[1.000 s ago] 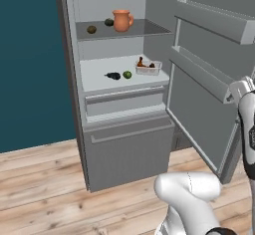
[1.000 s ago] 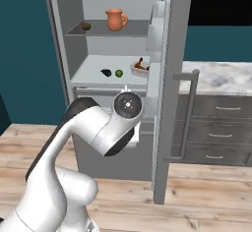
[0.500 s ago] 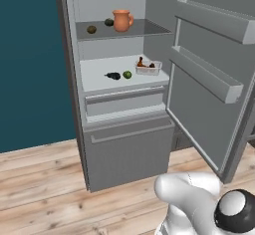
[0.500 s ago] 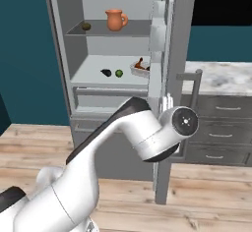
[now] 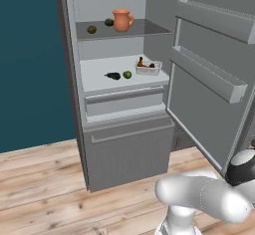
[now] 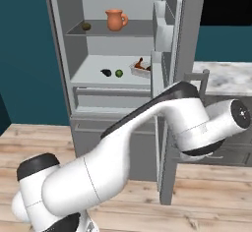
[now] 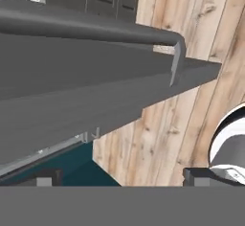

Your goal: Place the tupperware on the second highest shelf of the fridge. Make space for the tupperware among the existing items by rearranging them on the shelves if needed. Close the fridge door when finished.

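Observation:
The fridge (image 5: pixel 119 144) stands open. The tupperware (image 5: pixel 148 67) (image 6: pixel 140 68), with brown food in it, rests at the right of the white second highest shelf (image 5: pixel 99 82), next to a green lime (image 5: pixel 127 74) and a dark aubergine (image 5: pixel 113 75). An orange jug (image 5: pixel 121 20) and two round fruits (image 5: pixel 91 29) sit on the grey shelf above. My gripper (image 7: pixel 122 178) is open with nothing between its fingertips (image 7: pixel 45 177). It faces the outer side of the fridge door (image 7: pixel 72 91), a little off its bar handle (image 7: pixel 95 28). My arm (image 6: pixel 162 118) reaches around the door's edge.
The open door (image 5: pixel 209 94) with its grey bins (image 5: pixel 206 72) swings out to the right of the fridge. A lower drawer (image 5: pixel 127 149) is shut. Grey cabinets under a marble counter (image 6: pixel 224 78) stand behind the door. Wooden floor (image 5: pixel 45 179) lies in front.
My arm has swung to the right, from in front of the fridge around to the outer side of the door. The items on the shelves have not moved, but the door has swung a little wider open.

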Controlling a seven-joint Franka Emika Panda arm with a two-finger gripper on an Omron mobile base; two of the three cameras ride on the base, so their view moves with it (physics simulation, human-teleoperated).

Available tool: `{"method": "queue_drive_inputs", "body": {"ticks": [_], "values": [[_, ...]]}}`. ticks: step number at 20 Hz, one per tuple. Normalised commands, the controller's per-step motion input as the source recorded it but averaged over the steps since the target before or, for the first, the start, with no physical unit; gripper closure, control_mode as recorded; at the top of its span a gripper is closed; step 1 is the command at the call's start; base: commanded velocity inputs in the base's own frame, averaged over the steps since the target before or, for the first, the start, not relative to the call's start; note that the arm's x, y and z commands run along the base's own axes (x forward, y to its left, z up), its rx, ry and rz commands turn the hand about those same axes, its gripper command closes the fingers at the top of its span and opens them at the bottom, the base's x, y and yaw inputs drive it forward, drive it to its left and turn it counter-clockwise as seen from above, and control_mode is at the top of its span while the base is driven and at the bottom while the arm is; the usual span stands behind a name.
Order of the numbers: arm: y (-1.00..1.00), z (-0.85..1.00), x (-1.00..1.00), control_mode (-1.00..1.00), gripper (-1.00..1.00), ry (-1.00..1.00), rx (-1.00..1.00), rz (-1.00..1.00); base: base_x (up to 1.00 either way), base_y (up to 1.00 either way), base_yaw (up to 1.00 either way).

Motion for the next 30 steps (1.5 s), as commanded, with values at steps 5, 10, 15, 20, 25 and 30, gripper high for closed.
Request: {"method": "queue_drive_inputs", "body": {"ticks": [5,10,15,20,25,30], "values": [[-0.69,-0.30,-0.99,-1.00,-1.00,-0.44,0.03,0.00,0.00,0.00,0.00],[-0.11,-0.96,-0.24,-1.00,-1.00,-0.58,0.01,0.00,0.00,0.00,0.00],[0.00,-0.69,0.24,-1.00,-1.00,-0.39,0.03,0.00,0.00,0.00,0.00],[-0.09,-0.01,0.34,-1.00,-1.00,0.00,0.01,0.00,0.00,0.00,0.00],[-0.24,0.21,0.50,-1.00,-1.00,0.18,0.00,0.00,0.00,0.00,0.00],[-0.15,0.03,0.65,-1.00,-1.00,0.10,0.00,0.00,0.00,0.00,0.00]]}}
